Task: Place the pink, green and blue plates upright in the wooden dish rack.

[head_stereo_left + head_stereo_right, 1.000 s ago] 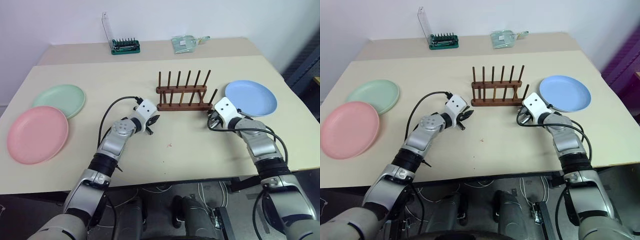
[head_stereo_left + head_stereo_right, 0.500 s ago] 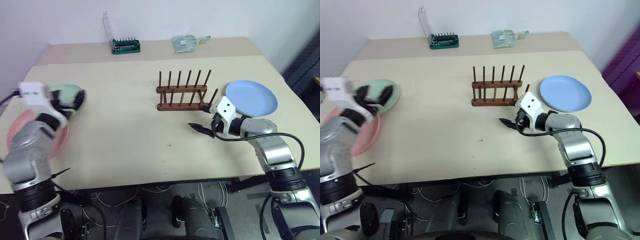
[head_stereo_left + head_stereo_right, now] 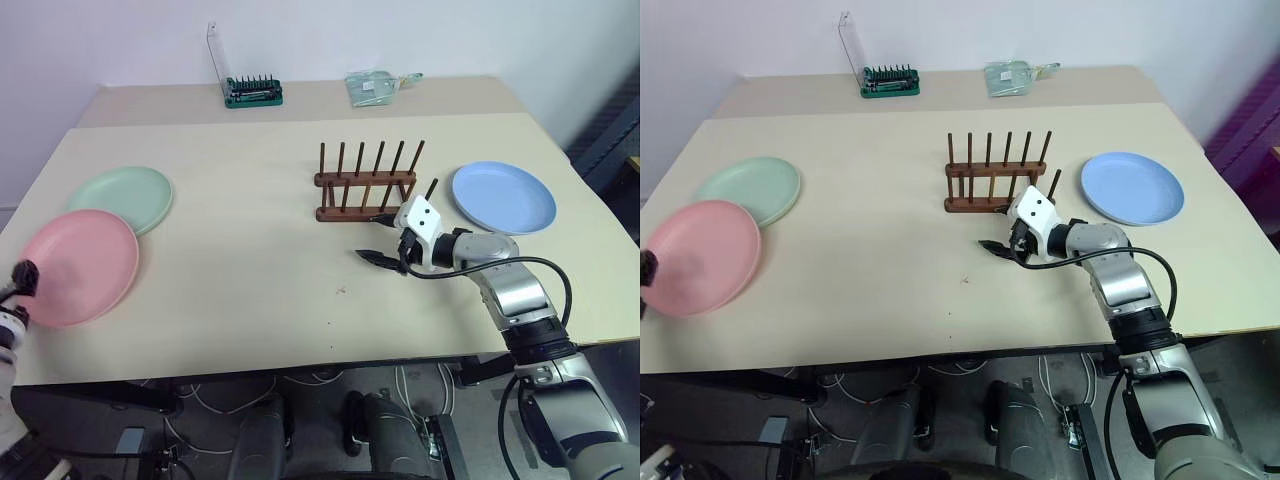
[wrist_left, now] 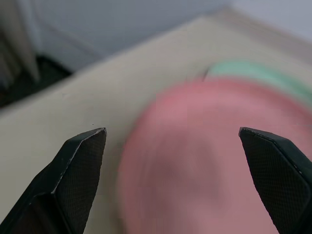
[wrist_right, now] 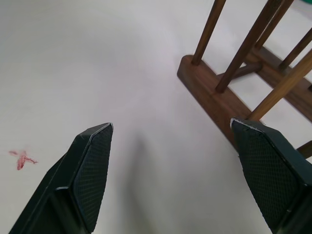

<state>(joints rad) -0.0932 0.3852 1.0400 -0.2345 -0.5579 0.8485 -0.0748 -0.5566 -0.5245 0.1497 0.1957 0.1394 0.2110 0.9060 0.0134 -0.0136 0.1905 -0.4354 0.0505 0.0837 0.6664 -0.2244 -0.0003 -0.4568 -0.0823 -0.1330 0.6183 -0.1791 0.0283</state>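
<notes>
Left wrist view: my left gripper (image 4: 173,146) has its fingers spread wide with nothing between them, aimed at the pink plate (image 4: 204,161), which lies flat on the table (image 3: 250,240) near its left front edge. I judge the wide spread is there to take the plate's rim; no contact visible yet. In the head views that gripper sits at the frame's far left edge, just beside the pink plate.

Green plate (image 3: 122,196) lies flat behind the pink one, their rims touching or overlapping, can't tell which. Blue plate (image 3: 503,197) lies flat to the right of the rack (image 3: 366,184), apart from it. Rack stands mid-table, pegs up, every slot empty, so no plate placed so far.

Right gripper (image 3: 386,238) hovers low over bare table just in front of the rack's right end, fingers released and wide, holding nothing. Right wrist view shows the rack's base rail and pegs close ahead, plus a small red mark (image 5: 21,158) on the tabletop. My guess: the right arm waits there to steady the rack or receive a plate.

Back of table: a green tool holder (image 3: 252,93) and a clear bag (image 3: 371,86), not involved.
</notes>
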